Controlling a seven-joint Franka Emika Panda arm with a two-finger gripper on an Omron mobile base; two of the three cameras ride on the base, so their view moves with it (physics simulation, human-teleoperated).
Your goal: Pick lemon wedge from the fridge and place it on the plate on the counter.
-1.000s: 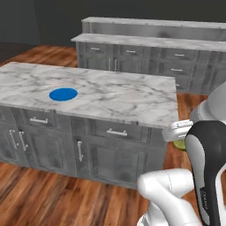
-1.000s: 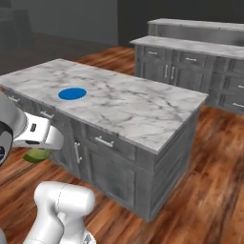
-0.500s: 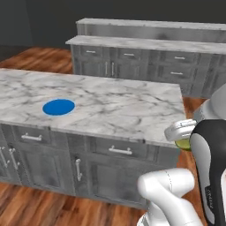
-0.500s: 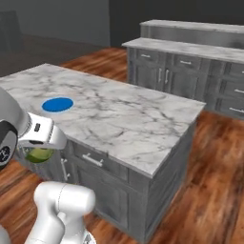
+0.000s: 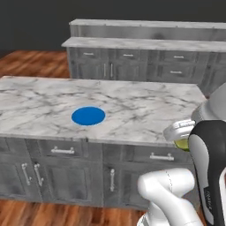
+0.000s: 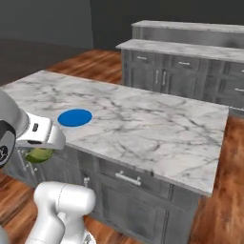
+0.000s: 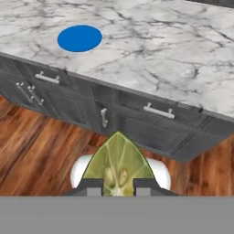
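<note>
The counter (image 5: 132, 101) is the biggest thing in front of me. It is a long worktop with a white and grey marble pattern, and grey cabinets (image 5: 62, 170) with metal handles (image 5: 62, 151) sit under it. Behind it, across a strip of brown wood floor (image 6: 90, 59), stand more grey cabinets with white and grey marble tops (image 5: 145, 43).

The plate (image 5: 88, 115) is a flat, round, bright blue disc. It lies on the worktop close to the front edge, nearer the left end than the right end in the left base view. The worktop around it is bare marble.

My gripper (image 7: 117, 183) hangs in the air in front of the counter, over the wood floor. It is squeezed tight on the lemon wedge (image 7: 118, 165). In the hand view the wedge sits between my two dark finger tips (image 7: 93, 188), with its pointed end sticking up toward the cabinets. In the two base views a bit of yellow-green peeks out under my white hand (image 6: 40, 135). The wedge is well apart from the plate.
</note>
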